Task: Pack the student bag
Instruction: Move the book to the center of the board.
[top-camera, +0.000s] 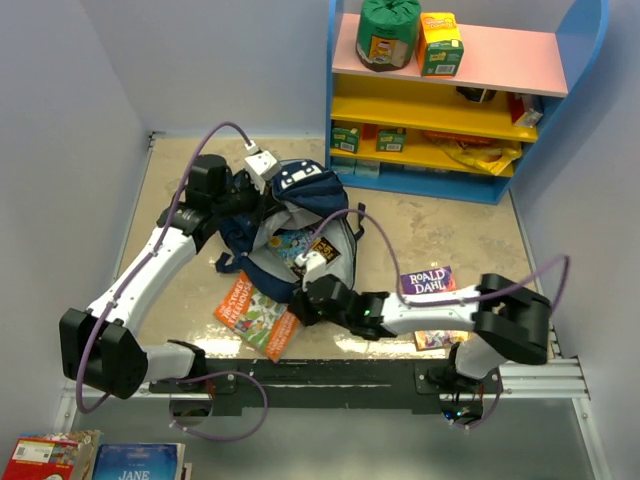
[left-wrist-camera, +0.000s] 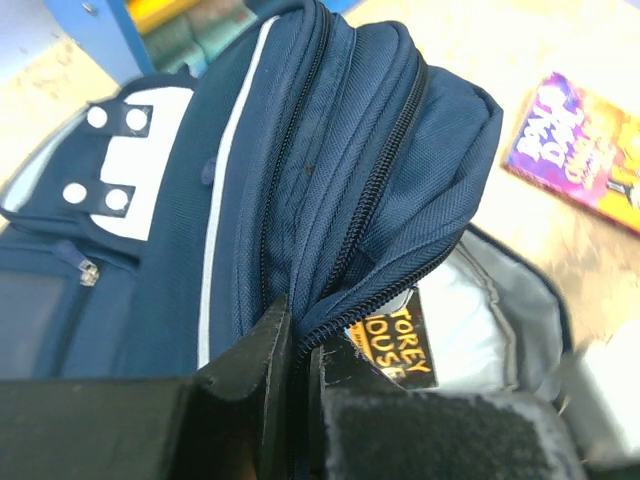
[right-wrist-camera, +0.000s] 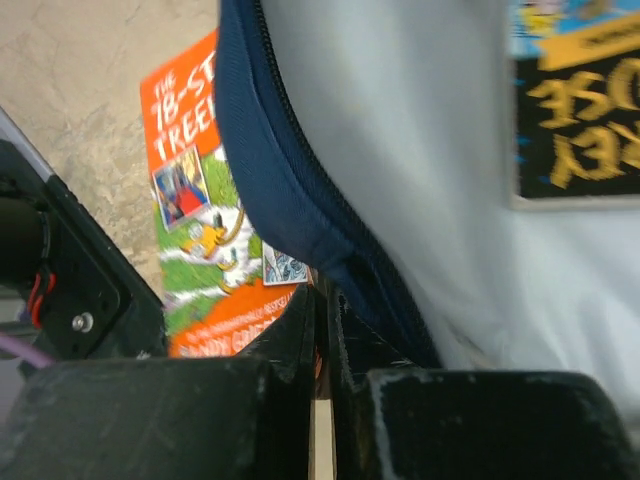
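Observation:
The student bag (top-camera: 300, 195), navy with white patches, lies open in the middle of the table, its light grey lining (right-wrist-camera: 400, 150) showing. A black book with yellow lettering (left-wrist-camera: 400, 345) sits inside it. My left gripper (left-wrist-camera: 298, 330) is at the bag's upper left (top-camera: 252, 200), shut on the zipper edge of the opening and holding it up. My right gripper (right-wrist-camera: 322, 295) is at the bag's near rim (top-camera: 308, 297), above an orange book (right-wrist-camera: 195, 200). Its jaws are shut. The navy rim runs along the right finger, and nothing shows between the jaws.
The orange book (top-camera: 255, 315) lies partly under the bag's near edge. A purple Roald Dahl book (top-camera: 428, 281) lies to the right. A blue shelf unit (top-camera: 450, 100) with boxes stands at the back right. More books (top-camera: 50, 455) lie at the near left corner.

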